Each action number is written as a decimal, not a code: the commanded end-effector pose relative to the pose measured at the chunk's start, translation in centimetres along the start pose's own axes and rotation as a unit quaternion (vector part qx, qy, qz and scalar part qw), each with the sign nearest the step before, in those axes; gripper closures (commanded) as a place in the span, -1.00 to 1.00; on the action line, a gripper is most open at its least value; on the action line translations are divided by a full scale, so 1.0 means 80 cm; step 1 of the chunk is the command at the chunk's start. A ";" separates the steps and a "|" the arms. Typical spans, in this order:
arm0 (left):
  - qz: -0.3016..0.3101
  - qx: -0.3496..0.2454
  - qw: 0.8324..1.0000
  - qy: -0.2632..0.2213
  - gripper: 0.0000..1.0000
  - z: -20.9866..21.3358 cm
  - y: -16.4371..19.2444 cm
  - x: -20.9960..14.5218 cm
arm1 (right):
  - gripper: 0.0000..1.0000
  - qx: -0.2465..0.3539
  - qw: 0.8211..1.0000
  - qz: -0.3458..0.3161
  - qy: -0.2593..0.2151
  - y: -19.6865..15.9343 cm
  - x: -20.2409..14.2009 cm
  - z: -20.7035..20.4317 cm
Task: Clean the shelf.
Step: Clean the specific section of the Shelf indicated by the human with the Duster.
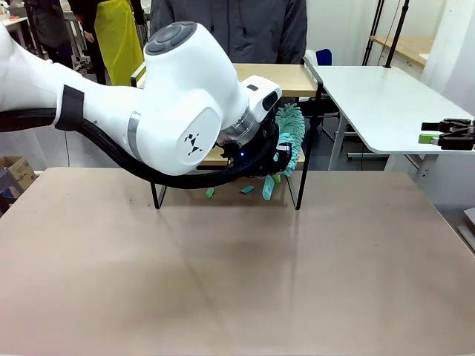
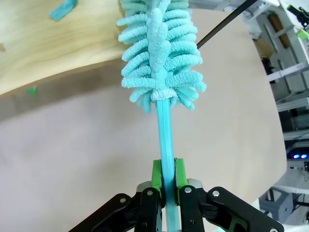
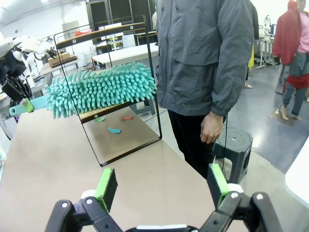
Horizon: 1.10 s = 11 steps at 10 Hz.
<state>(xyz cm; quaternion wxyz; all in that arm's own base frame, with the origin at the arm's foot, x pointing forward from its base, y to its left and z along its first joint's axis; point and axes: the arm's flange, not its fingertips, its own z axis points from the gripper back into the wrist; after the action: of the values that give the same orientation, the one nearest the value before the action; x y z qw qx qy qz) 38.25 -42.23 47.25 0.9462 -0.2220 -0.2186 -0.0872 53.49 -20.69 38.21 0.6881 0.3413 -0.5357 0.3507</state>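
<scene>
The shelf (image 1: 297, 78) stands at the table's far side, largely hidden by my left arm in the front view. My left gripper (image 1: 273, 169) is shut on the handle of a teal fluffy duster (image 1: 290, 130), whose head is held over the lower board. The left wrist view has the green pads (image 2: 156, 179) clamping the handle (image 2: 165, 140), and the duster head (image 2: 161, 53) over the wooden board (image 2: 48, 53). A teal scrap (image 2: 63, 9) lies on that board. My right gripper (image 3: 162, 186) is open and holds nothing, off to the right (image 1: 445, 135).
Small scraps, green (image 1: 210, 193) and teal (image 1: 246, 190), lie on the table under the shelf; a red scrap (image 3: 127, 117) shows there too. A person (image 3: 207, 63) stands right behind the shelf. A white side table (image 1: 378, 96) is at the right.
</scene>
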 end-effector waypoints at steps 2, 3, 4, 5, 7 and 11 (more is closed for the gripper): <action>0.000 0.000 1.000 0.000 0.74 0.000 0.000 0.000 | -1.00 0.001 1.000 0.003 0.001 0.001 0.003 -0.002; 0.015 0.010 1.000 0.001 0.74 -0.002 0.001 -0.001 | -1.00 0.001 1.000 0.003 0.001 0.001 0.003 -0.002; 0.036 0.025 0.999 0.010 0.74 0.004 0.015 0.002 | -1.00 0.001 1.000 0.003 0.001 0.001 0.003 -0.002; 0.044 0.034 0.998 0.011 0.74 0.008 0.026 0.003 | -1.00 0.001 1.000 0.003 0.001 0.001 0.003 -0.002; 0.052 0.075 0.996 0.014 0.74 0.019 0.052 0.000 | -1.00 0.001 1.000 0.003 0.001 0.001 0.003 -0.002; 0.083 0.143 0.986 0.035 0.74 0.076 0.133 -0.004 | -1.00 0.001 1.000 0.003 0.001 0.001 0.003 -0.002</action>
<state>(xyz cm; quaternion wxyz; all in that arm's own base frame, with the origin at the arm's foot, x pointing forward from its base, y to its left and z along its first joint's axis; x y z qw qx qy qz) 39.19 -31.61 47.50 0.9733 -0.1234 -0.1933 0.0048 53.49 -20.68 38.20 0.6881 0.3414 -0.5357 0.3507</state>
